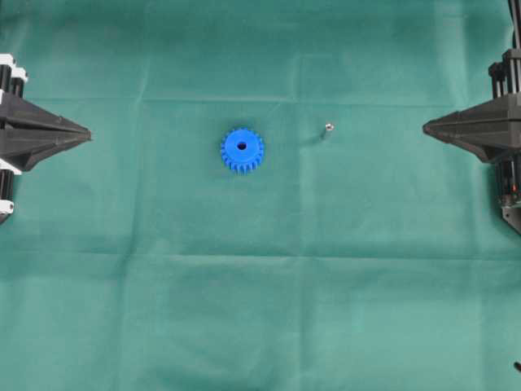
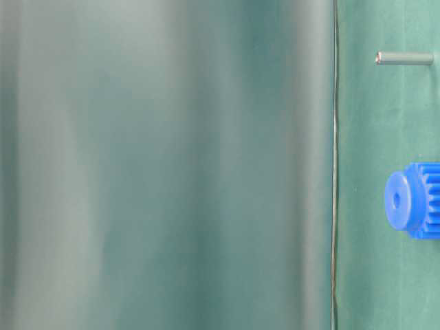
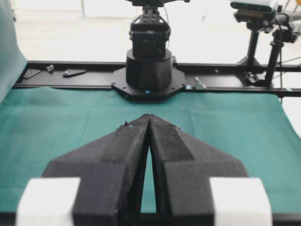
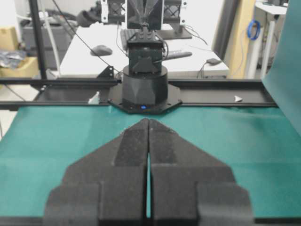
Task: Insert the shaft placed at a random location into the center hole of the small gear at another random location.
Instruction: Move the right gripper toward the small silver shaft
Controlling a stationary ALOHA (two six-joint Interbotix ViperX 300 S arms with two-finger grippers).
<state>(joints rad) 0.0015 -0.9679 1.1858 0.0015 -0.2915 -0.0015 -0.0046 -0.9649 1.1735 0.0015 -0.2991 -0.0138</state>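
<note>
The small blue gear lies flat on the green cloth near the middle, its dark center hole facing up. The shaft stands upright to its right, a shiny dot seen end-on. In the table-level view the gear and the shaft show at the right edge. My left gripper is shut and empty at the far left; its tips meet in the left wrist view. My right gripper is shut and empty at the far right; it also shows in the right wrist view.
The green cloth covers the whole table. Each wrist view shows the opposite arm's black base on a rail at the cloth's far edge. A blurred green drape fills most of the table-level view.
</note>
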